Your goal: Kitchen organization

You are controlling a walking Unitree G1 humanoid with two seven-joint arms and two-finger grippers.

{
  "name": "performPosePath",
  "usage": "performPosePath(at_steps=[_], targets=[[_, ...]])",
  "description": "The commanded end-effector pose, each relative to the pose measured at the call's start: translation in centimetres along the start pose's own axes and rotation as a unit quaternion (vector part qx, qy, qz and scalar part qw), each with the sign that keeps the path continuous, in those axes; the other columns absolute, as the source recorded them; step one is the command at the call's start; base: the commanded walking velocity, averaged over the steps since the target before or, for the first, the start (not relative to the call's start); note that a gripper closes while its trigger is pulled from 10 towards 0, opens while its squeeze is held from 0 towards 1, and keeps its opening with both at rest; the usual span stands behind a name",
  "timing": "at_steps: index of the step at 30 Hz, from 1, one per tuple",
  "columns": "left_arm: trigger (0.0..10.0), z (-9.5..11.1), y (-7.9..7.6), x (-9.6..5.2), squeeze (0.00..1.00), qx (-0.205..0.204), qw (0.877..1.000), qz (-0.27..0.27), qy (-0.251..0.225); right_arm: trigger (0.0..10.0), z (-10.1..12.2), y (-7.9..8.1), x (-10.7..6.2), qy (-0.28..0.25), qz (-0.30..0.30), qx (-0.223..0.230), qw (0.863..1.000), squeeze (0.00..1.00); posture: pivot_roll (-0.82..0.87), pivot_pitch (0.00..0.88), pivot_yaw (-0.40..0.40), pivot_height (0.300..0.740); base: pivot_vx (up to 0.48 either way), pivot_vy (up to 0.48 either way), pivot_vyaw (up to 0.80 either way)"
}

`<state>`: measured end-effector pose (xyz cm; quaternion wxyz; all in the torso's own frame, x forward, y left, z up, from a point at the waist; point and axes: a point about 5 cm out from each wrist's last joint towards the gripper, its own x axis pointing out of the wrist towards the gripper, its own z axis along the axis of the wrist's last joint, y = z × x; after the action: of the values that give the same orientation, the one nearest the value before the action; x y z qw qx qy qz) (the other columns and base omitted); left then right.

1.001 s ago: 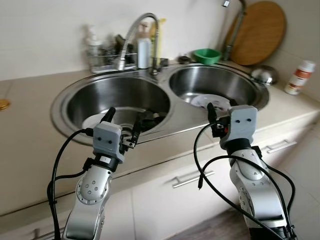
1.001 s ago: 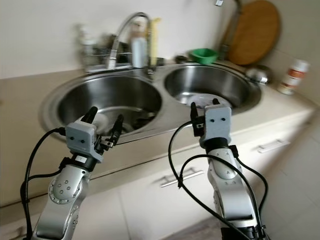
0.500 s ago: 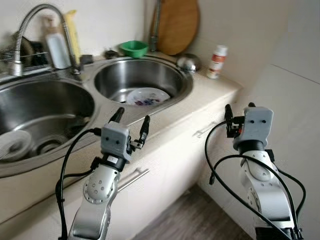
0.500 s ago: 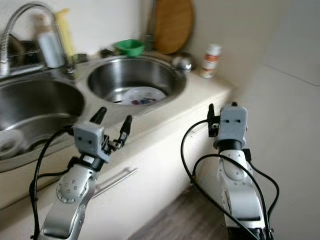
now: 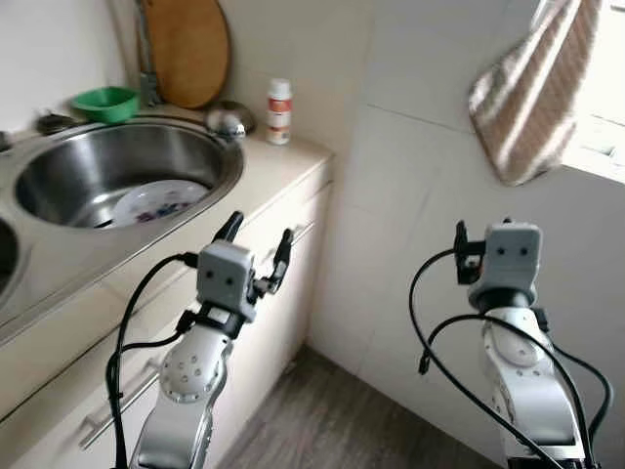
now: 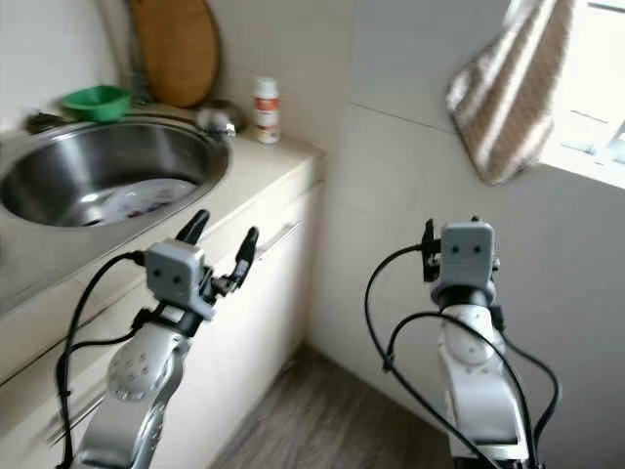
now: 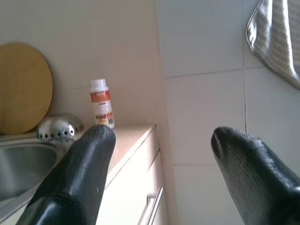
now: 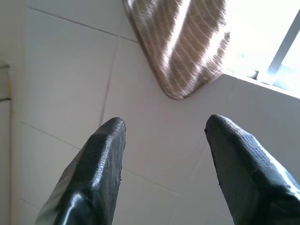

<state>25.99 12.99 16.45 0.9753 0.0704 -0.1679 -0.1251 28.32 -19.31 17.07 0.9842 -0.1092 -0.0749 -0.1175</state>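
**A:** Head views?
**B:** Left gripper is raised with fingers spread, grasping nothing, in front of the cabinet drawers. Beyond it and to its left, a sink holds a plate; farther off stand a white bottle, green bowl and wooden board. Right gripper faces the tiled wall, below a striped towel.

**A:** Left wrist?
**B:** Fingers parted; bottle and metal strainer ahead on the counter.

**A:** Right wrist?
**B:** Fingers released, towel above them.

Plate in sink (bottle behind)
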Motion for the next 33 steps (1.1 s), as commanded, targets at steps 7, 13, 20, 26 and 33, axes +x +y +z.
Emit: performPosePath(at_steps=[7,13,20,26,33], targets=[[10.0,0.1,-0.3,0.1,0.0,-0.006,1.0,-0.005,-0.002,10.0,-0.5,-0.8,0.3,0.018,-0.025,-0.01,0.999,0.0,0.0,0.0,-0.04,0.74,0.0,-0.211,-0.8],[10.0,-0.1,-0.4,0.1,0.0,-0.004,1.0,-0.007,0.003,10.0,-0.8,-0.5,0.2,0.026,-0.015,-0.011,0.999,0.0,0.0,0.0,-0.041,0.74,0.0,0.0,-0.8],[10.0,-0.1,-0.4,0.1,0.0,-0.006,1.0,-0.007,0.004,10.0,-0.9,-0.5,0.1,0.03,-0.014,-0.014,0.999,0.0,0.0,0.0,-0.042,0.74,0.0,0.0,-0.8],[10.0,-0.4,-0.5,0.1,0.0,-0.001,1.0,-0.008,0.012,10.0,-1.1,0.2,0.2,0.036,0.009,-0.039,0.999,0.0,0.0,0.0,-0.043,0.74,0.0,-0.147,-0.53],[10.0,-0.5,-0.5,0.0,0.0,-0.002,1.0,-0.008,0.017,10.0,-1.3,1.0,0.2,0.045,0.032,-0.033,0.998,0.0,0.0,0.0,-0.046,0.74,0.0,-0.472,0.0]])
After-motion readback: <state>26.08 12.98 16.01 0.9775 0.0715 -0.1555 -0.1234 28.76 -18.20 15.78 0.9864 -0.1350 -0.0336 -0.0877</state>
